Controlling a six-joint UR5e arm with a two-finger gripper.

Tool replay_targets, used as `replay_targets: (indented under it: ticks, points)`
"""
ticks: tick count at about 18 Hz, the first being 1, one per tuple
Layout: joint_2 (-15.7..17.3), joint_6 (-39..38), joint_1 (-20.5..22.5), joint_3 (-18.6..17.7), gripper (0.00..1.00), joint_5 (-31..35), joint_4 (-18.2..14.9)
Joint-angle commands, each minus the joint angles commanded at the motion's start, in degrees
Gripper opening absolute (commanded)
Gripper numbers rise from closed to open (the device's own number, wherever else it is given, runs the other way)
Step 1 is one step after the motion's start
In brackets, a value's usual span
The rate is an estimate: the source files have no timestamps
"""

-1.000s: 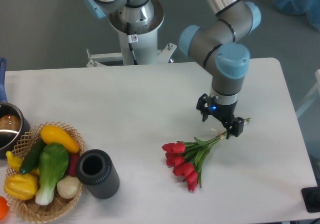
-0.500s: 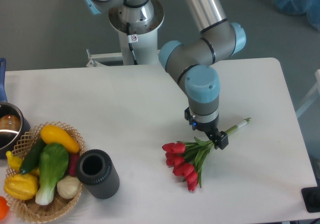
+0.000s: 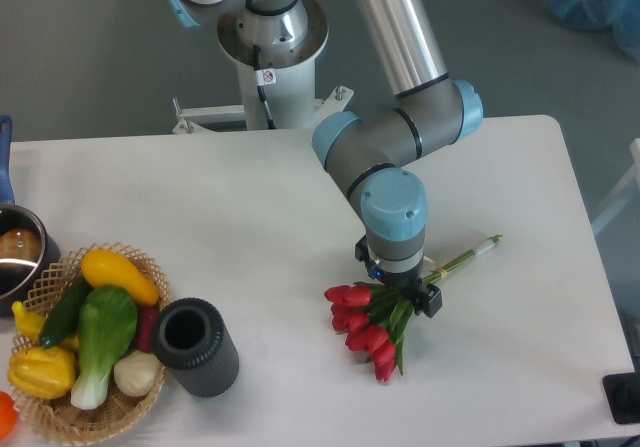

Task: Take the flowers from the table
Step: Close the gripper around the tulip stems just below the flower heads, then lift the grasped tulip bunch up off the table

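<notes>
On the right half of the white table (image 3: 280, 207) lies the bunch of flowers (image 3: 372, 319): red tulip buds fanned toward the near edge, green leaves in the middle, and thin stems (image 3: 462, 258) running up and to the right. The gripper (image 3: 402, 291) sits low over the leafy neck of the bunch, just where buds give way to stems. Its wrist hides most of the fingers from where I stand, so I cannot tell whether they are spread or pressed onto the stalks. One dark fingertip shows to the right of the leaves.

My guess is that this bunch weighs next to nothing and is floppy. The buds would sag if it were lifted from one end, and the leaves would slip or crumple under a hard squeeze. The sensible place to take hold looks to be the bound stems just behind the leaves, where the bundle is narrow and firmest.

Well apart on the left stand a dark cylindrical cup (image 3: 194, 346) and a wicker basket (image 3: 151, 392) of toy vegetables.
</notes>
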Motion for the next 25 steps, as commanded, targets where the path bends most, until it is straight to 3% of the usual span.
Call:
replay_targets:
  ticks: [3, 4, 5, 7, 8, 9, 18, 22, 25]
  points:
    - [-1.0, -1.0, -0.6, 0.1, 1.00, 0.0, 0.0]
    - [-1.1, -1.0, -0.6, 0.1, 0.89, 0.1, 0.0]
    - [-1.1, -1.1, -0.6, 0.1, 0.71, 0.1, 0.0]
    - [-0.9, -1.2, -0.7, -0.4, 0.22, 0.5, 0.3]
    - [-0.6, -1.3, -0.7, -0.3, 0.06, 0.4, 0.2]
    - [-0.4, -1.3, -0.6, 0.1, 0.00, 0.1, 0.1]
    - [3.6, -0.6, -0.3, 1.8, 0.00, 2.6, -0.1]
    - [8.0, -0.7, 1.6, 2.4, 0.00, 2.1, -3.4]
    - [11.3, -0.6, 2.8, 3.0, 0.00, 1.6, -8.5]
